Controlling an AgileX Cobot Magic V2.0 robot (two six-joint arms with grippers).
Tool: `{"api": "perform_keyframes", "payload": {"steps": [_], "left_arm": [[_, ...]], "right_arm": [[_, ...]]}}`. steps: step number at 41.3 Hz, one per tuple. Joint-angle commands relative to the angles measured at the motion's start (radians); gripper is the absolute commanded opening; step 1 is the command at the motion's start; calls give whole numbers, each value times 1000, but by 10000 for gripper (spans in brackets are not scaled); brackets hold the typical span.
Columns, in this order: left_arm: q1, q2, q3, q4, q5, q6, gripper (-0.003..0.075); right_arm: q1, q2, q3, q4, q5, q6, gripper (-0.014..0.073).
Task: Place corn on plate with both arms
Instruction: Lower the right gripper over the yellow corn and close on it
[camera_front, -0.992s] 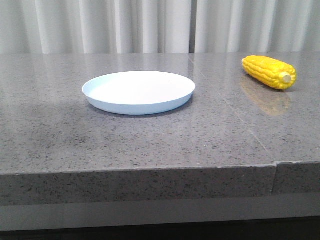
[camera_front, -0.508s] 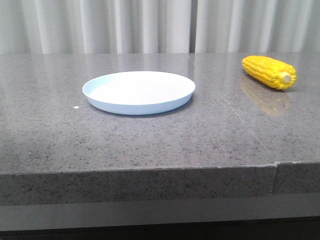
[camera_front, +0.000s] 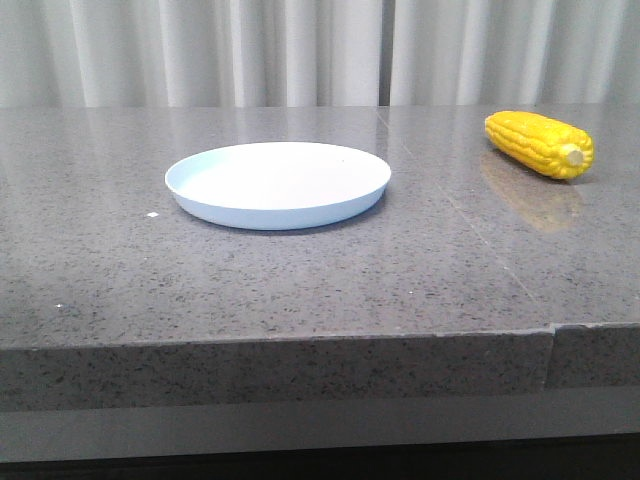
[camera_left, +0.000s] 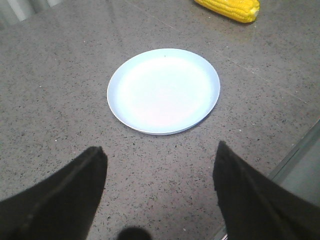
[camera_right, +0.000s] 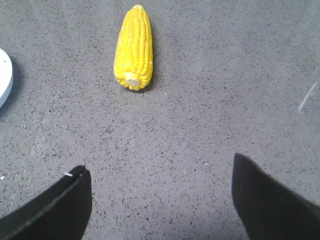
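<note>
Yellow corn (camera_front: 539, 144) lies on the grey surface (camera_front: 300, 280), well right of the empty plate (camera_front: 278, 184), so the right gripper (camera_right: 160, 200), jaws spread wide like the left gripper (camera_left: 159, 192), should straddle the cob's middle crosswise.

1. Neither arm shows in the front view.
2. The left hand (camera_left: 160, 192) appears only in its own wrist view: two dark fingers (camera_left: 65, 200) spread wide apart, nothing between them, held above the surface.
3. The right hand (camera_right: 160, 200) likewise has its dark fingers (camera_right: 272, 200) set wide apart with nothing gripped, raised off the surface.
</note>
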Motion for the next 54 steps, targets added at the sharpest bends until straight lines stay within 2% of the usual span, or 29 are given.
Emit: {"api": "perform_keyframes", "payload": {"steps": [1, 10, 23, 29, 42, 54], "left_arm": [[-7, -5, -26, -21, -63, -1, 451], [-7, -5, -26, -21, -63, -1, 450], [-7, -5, -26, -21, -63, -1, 449], [-7, -5, -26, -21, -63, -1, 449], [-7, -5, -26, -21, -63, -1, 449], [-7, -5, -26, -21, -63, -1, 448]], "right_arm": [[-1, 23, -44, -15, -61, -5, 600], [-1, 178, -166, -15, 45, -9, 657], [1, 498, -452, 42, 152, -18, 655], [32, 658, -597, 47, 203, -59, 655], [61, 958, -884, 47, 231, -73, 655], [61, 1164, -1040, 7, 233, -73, 655]]}}
